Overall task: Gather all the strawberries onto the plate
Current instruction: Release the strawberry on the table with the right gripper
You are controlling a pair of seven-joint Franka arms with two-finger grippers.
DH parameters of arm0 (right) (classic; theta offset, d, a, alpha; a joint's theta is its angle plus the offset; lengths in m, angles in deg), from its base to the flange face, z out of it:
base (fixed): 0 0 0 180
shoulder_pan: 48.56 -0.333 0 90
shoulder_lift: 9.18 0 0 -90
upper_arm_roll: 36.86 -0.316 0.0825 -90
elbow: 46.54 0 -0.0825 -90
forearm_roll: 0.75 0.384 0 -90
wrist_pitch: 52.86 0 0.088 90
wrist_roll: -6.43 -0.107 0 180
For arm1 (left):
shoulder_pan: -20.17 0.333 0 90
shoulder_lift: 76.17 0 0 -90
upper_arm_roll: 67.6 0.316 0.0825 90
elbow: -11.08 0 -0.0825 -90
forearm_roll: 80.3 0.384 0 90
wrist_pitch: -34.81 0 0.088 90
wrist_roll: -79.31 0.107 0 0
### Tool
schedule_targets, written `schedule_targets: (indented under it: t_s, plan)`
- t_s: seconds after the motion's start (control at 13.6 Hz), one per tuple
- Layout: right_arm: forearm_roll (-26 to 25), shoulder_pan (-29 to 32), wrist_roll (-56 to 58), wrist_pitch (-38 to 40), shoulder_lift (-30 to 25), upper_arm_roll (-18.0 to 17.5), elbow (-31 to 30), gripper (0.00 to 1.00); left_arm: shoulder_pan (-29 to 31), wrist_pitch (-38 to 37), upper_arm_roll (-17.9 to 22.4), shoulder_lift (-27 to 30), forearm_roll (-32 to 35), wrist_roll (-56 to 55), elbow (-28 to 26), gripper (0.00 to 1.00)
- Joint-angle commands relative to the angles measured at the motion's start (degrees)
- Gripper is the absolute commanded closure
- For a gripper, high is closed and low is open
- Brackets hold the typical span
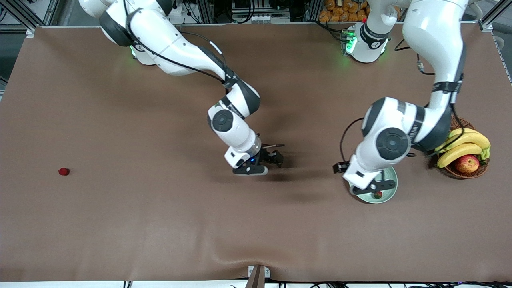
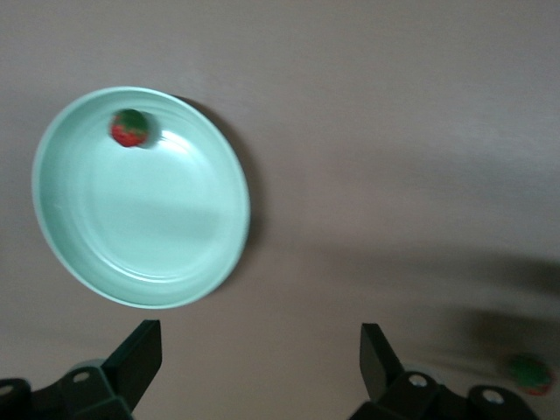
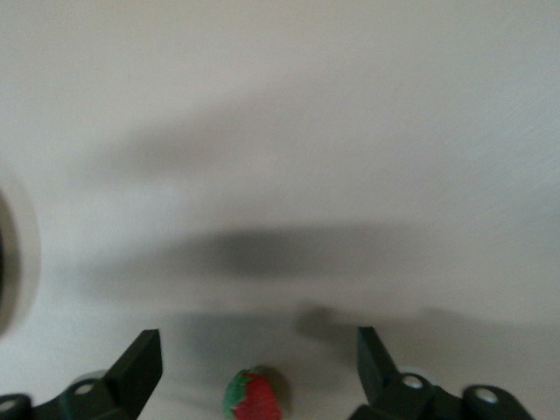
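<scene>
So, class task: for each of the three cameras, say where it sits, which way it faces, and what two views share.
Front: high across the table, facing both arms, wicker fruit basket.
Left wrist: on the left arm, looking down at the mint-green plate; open left gripper shows.
Right wrist: looking down at brown table; open right gripper shows.
Shared: front and left wrist show the green-capped strawberry in the plate.

plate (image 1: 390,193) mostly hidden under left arm in front view, strawberry (image 3: 255,398) cut by right wrist view's edge, blurred berry (image 2: 530,373) at left wrist view's corner, basket (image 1: 464,173) partly covered by arm
</scene>
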State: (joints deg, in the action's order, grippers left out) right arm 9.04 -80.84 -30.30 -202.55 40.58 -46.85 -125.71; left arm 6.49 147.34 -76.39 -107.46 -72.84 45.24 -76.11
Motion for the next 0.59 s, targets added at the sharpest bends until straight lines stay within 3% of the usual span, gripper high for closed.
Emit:
schedule_targets:
  t_s: [0.0, 0.15, 0.52]
  plan:
    - [0.1, 5.9, 0.1, 9.5, -8.7, -0.4, -5.1, 0.00, -4.8, 3.8, 0.2, -1.8, -1.3, -8.0, 0.3, 0.00]
    - [-0.9, 9.9, 2.2, 17.3, -13.7, -0.3, -6.9, 0.00, -8.1, 9.1, 0.2, -4.4, -1.7, -22.1, 0.1, 0.00]
    - [-4.3, 23.2, 13.5, 24.4, -28.1, -0.3, -21.1, 0.00, -14.8, 13.3, 0.4, -8.2, -1.4, -41.9, 0.0, 0.00]
